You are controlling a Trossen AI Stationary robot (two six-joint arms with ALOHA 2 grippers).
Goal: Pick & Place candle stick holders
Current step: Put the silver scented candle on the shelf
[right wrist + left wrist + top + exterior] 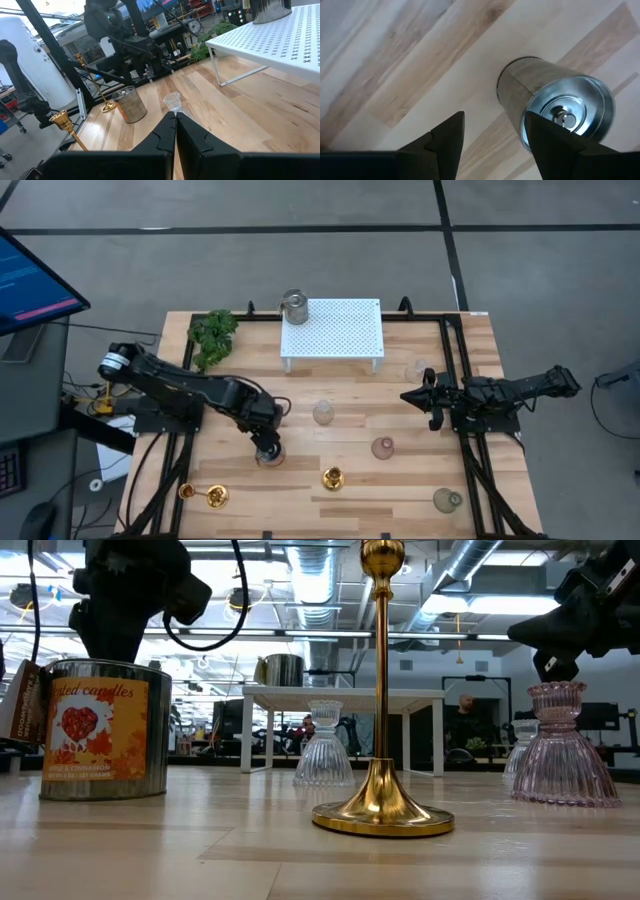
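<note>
Overhead, the left tool point(267, 448) hides a tin can point(555, 107).

Shiny gold candle stick holders point(333, 477) stand on the pale, light-and-tan striped wooden table point(400, 480). The silvery tin can point(99, 729) wears an orange label with a red heart. At 12 o'clock sits a white perforated shelf point(340, 330); the pink glass vase point(561, 748) is ribbed.
</note>
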